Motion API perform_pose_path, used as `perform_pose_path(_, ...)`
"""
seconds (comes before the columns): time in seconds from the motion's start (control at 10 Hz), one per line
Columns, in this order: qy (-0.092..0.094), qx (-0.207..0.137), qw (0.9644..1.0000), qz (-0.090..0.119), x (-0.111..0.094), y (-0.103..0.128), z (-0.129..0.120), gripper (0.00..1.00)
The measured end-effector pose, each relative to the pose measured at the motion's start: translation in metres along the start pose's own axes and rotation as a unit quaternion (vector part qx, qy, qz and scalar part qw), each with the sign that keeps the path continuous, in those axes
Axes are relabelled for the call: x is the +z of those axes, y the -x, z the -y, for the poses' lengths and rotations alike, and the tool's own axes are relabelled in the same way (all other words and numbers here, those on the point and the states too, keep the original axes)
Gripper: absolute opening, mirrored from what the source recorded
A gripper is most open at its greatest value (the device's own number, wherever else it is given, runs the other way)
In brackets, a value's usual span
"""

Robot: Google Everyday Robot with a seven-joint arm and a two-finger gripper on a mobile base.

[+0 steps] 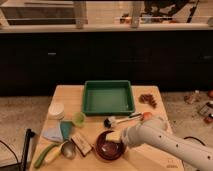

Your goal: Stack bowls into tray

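- Tray (pixel 108 99): far-middle of table (pixel 69 95), flat on its base, open side up.
- Tray's long axis runs L–R, parallel w/ the table's far edge. Short walls face L and R.
- Bowl (pixel 102 148): dark maroon, near the table's front edge, straight in front of the tray and well apart from it.
- Bowl sits upright, mouth up. It's round, so no long axis to give.
- Hand (pixel 115 136): pale, at the bowl's right-rear rim, reaching in from the right. Touching the rim or just above it: can't tell.
- Hand open or closed: can't tell.
- Arm (pixel 160 142): white, thick, runs from the lower-right corner up and left to the hand, over the table's front right part.
- Brush (pixel 120 120): lies btwn tray and bowl, dark head to the L, handle pointing R and a bit away from the camera.
- Block (pixel 82 144): brown, just left of the bowl.
- Spoon (pixel 67 149): metal, left of the block.
- Cloth (pixel 61 131): teal, folded, near the left edge.
- Cup (pixel 78 118): small, green, btwn cloth and tray's front-left corner.
- Lid (pixel 56 110): white, round, left of the tray.
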Motion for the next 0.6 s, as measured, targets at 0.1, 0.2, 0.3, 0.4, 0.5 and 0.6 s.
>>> perform_pose_path(0.1, -0.003, 0.001, 1.0, 0.003, 0.004, -0.001, -0.004, 0.8)
perform_pose_path(0.2, -0.007, 0.004, 0.9999, 0.007, 0.009, -0.003, -0.01, 0.8)
perform_pose_path(0.3, -0.009, 0.006, 0.9999, 0.01, 0.012, -0.004, -0.015, 0.8)
perform_pose_path(0.4, -0.011, 0.01, 0.9998, 0.014, 0.016, -0.005, -0.021, 0.8)
perform_pose_path(0.5, -0.012, 0.012, 0.9997, 0.017, 0.018, -0.007, -0.024, 0.8)
perform_pose_path(0.6, -0.012, 0.013, 0.9996, 0.021, 0.02, -0.008, -0.025, 0.8)
